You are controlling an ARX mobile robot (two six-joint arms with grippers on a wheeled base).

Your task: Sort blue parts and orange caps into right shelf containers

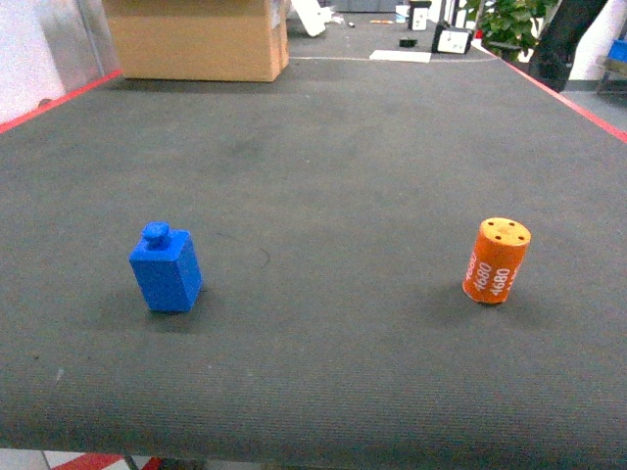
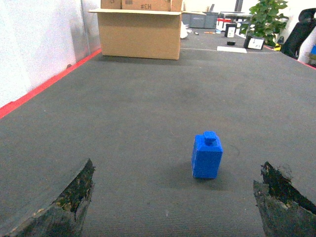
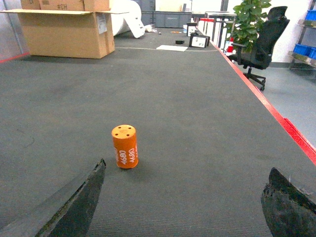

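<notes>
Two small pieces stand well apart on the dark table [image 1: 323,157] in my head view: a blue part [image 1: 166,267] on the left and an orange cap [image 1: 497,260] on the right, both upright, long axes vertical. Neither arm shows here, nor any shelf or container; a cardboard box [image 1: 199,39] sits at the far edge.

From my left wrist, the left gripper [image 2: 177,207] is spread wide, its worn fingers [image 2: 66,202] at the bottom corners and holding nothing. The blue part [image 2: 207,154] stands ahead, a little right of the midline, not yet between the pads.

From my right wrist, the right gripper [image 3: 182,207] is equally wide and empty. The orange cap [image 3: 125,146] stands ahead and left of centre.

I judge each arm nearer its own piece: left needs a slight rightward shift, right a leftward one, then forward.
</notes>
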